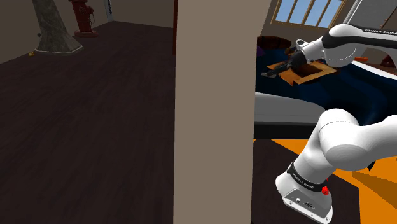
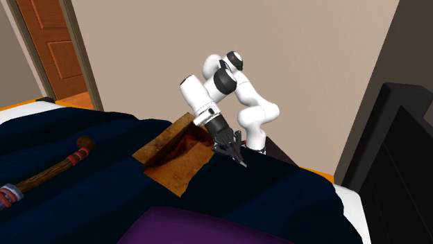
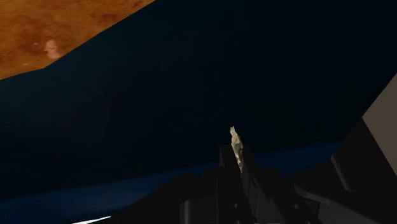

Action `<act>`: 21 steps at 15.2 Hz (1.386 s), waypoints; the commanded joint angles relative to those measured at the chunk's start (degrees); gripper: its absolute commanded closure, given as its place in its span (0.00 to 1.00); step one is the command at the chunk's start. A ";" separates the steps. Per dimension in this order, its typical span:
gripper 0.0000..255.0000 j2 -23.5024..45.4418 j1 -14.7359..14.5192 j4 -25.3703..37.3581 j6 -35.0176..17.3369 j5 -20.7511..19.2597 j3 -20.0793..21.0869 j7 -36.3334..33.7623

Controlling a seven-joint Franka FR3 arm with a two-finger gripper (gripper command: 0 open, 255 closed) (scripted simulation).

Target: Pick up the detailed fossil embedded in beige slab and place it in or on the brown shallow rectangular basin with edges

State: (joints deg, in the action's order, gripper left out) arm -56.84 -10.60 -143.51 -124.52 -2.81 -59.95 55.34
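In the shoulder view, the middle is taken up by a beige wall (image 1: 213, 114). To its right the white arm (image 1: 347, 143) is seen rising from the stand (image 1: 306, 198) and reaching over a dark blue cover (image 1: 347, 92). The gripper (image 1: 270, 74) is shown above that cover, at the end of the brown basin (image 1: 299, 77) that lies nearer the wall. A dark wooden floor (image 1: 95, 127) is spread across this view's left.

In the second exterior view, the basin (image 2: 161, 144) is seen sunk among the folds of the blue cover (image 2: 291, 201). The gripper (image 2: 241, 158) is pointed downward just beside the basin's right edge, low over the cover; whether the cover is touched cannot be told. A wooden staff (image 2: 52, 172) is laid well apart on this view's left, and a purple cloth (image 2: 208, 229) is seen at the bottom. A brown door (image 2: 55, 41) is set in the far corner.

In the wrist view, the gripper (image 3: 240, 167) is drawn narrow, and the fossil slab (image 3: 236, 141) is clasped edge-on between the black fingers as a thin pale sliver. The slab is thus outside the basin (image 3: 57, 38), which is seen apart from the fingers beyond the cover (image 3: 191, 83).
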 commanded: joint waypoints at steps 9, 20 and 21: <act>1.00 -0.11 -0.25 5.60 5.60 1.71 4.62 -3.50; 1.00 0.84 -1.44 12.84 11.48 3.50 8.54 -7.00; 1.00 0.97 -1.59 13.55 12.00 3.66 8.85 -7.31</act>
State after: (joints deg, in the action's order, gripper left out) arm -55.89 -12.17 -130.83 -113.37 0.70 -51.52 48.39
